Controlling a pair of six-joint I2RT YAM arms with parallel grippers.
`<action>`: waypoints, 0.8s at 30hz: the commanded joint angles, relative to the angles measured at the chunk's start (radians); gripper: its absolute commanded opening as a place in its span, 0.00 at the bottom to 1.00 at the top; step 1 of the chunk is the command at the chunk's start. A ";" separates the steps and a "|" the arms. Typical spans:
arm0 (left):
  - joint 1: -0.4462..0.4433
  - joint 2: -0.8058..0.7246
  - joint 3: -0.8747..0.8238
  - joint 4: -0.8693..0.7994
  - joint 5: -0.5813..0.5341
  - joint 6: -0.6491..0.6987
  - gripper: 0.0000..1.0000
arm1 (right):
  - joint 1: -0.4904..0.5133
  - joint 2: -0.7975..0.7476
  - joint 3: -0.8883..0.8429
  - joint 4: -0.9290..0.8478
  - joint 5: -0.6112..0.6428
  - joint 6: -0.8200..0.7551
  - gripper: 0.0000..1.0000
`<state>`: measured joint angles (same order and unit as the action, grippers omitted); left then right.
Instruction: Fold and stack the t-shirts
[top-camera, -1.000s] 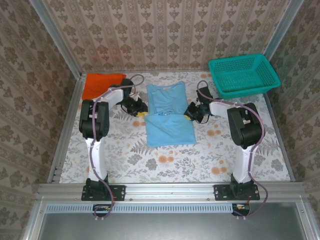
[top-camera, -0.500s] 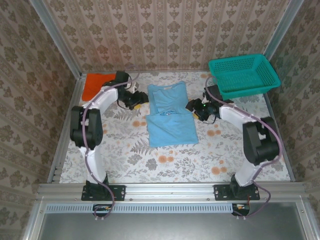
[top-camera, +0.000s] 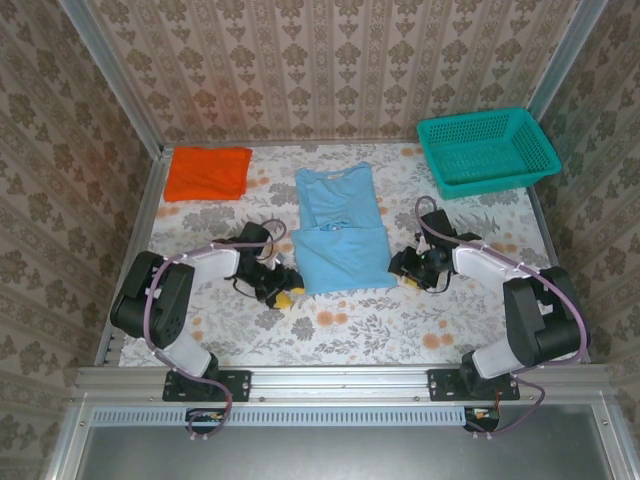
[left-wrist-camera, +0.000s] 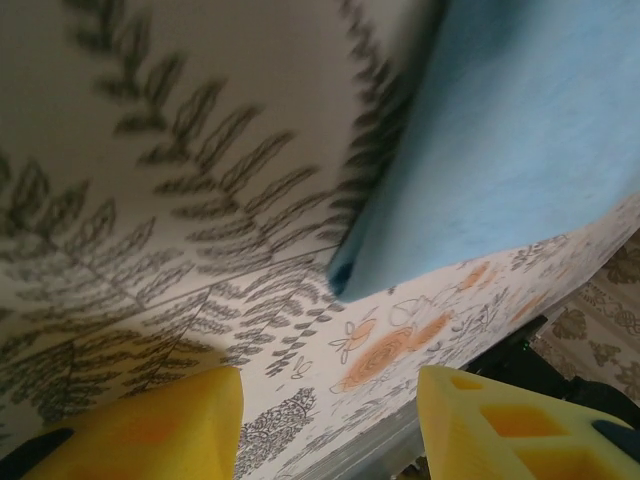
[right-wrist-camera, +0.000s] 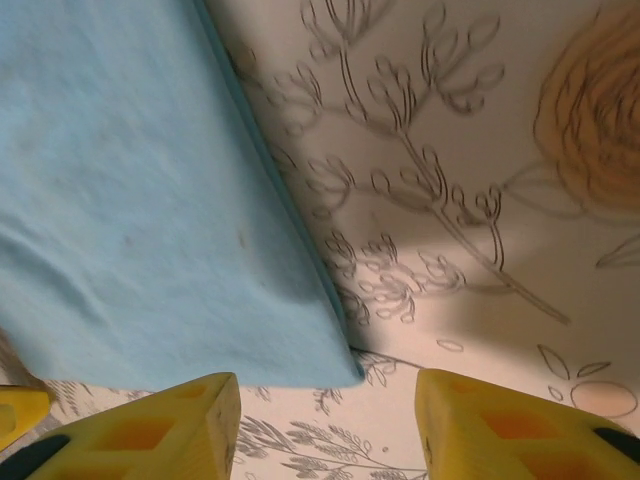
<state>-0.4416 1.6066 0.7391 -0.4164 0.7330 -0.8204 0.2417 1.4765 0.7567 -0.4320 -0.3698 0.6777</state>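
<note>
The light blue t-shirt (top-camera: 340, 230) lies partly folded in the middle of the table, its lower half doubled up over the chest. The orange t-shirt (top-camera: 207, 172) rests folded at the back left. My left gripper (top-camera: 284, 296) stands open low on the table beside the blue shirt's near left corner (left-wrist-camera: 345, 275), apart from it. My right gripper (top-camera: 408, 272) stands open beside the near right corner (right-wrist-camera: 340, 370), also not touching. Nothing lies between either pair of yellow fingers (left-wrist-camera: 180, 425) (right-wrist-camera: 500, 425).
A teal mesh basket (top-camera: 486, 150) stands at the back right. Patterned walls close in the table on three sides. A metal rail (top-camera: 340, 380) runs along the near edge.
Both arms have swung from the shirt's middle sides, up toward the back, then down to its near corners. The blue shirt's fold is unchanged.
</note>
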 joint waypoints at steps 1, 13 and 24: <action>-0.009 -0.039 -0.007 0.136 -0.017 -0.119 0.50 | 0.023 0.003 -0.011 -0.017 -0.014 -0.030 0.48; -0.063 0.083 -0.010 0.287 -0.045 -0.224 0.41 | 0.056 0.135 0.048 0.000 -0.015 -0.031 0.36; -0.059 0.151 0.114 0.118 -0.141 -0.125 0.28 | 0.060 0.185 0.108 -0.011 -0.011 -0.043 0.23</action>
<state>-0.4953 1.7069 0.8066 -0.3305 0.7055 -1.0157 0.2882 1.6295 0.8375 -0.5056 -0.3702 0.6559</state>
